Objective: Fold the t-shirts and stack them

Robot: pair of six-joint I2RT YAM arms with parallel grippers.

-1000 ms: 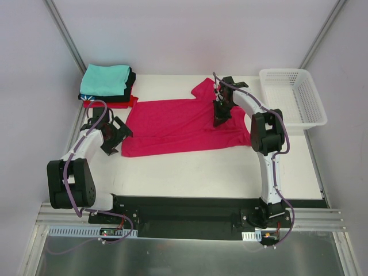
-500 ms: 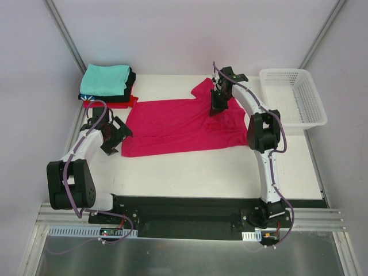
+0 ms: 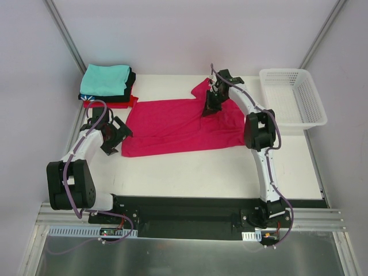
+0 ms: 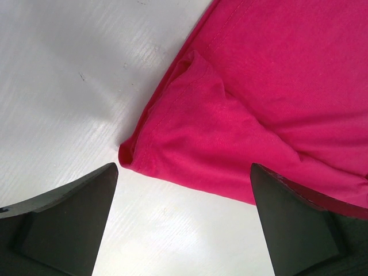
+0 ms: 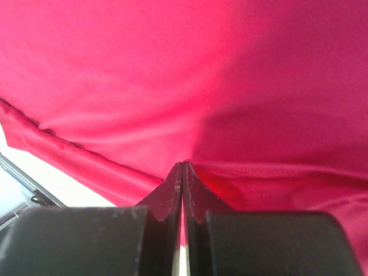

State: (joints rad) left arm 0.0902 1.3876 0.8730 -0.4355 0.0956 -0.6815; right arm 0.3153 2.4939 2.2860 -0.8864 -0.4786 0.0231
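Overhead view: four shirts on one desk (image 3: 190,167). The pink shirt (image 3: 178,126) lies spread at mid-desk. The teal shirt (image 3: 104,79), black shirt (image 3: 130,80) and red shirt (image 3: 109,104) are folded and stacked at the far left. One basket (image 3: 314,100) stands at the far right.

Left wrist view: the left pincer (image 4: 183,172) is spread wide over the pink shirt's corner.

Right wrist view: the right pincer (image 5: 182,167) is closed, pinching pink cloth.

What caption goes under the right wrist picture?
Right gripper pinched shut on a fold of the crimson-pink t-shirt.
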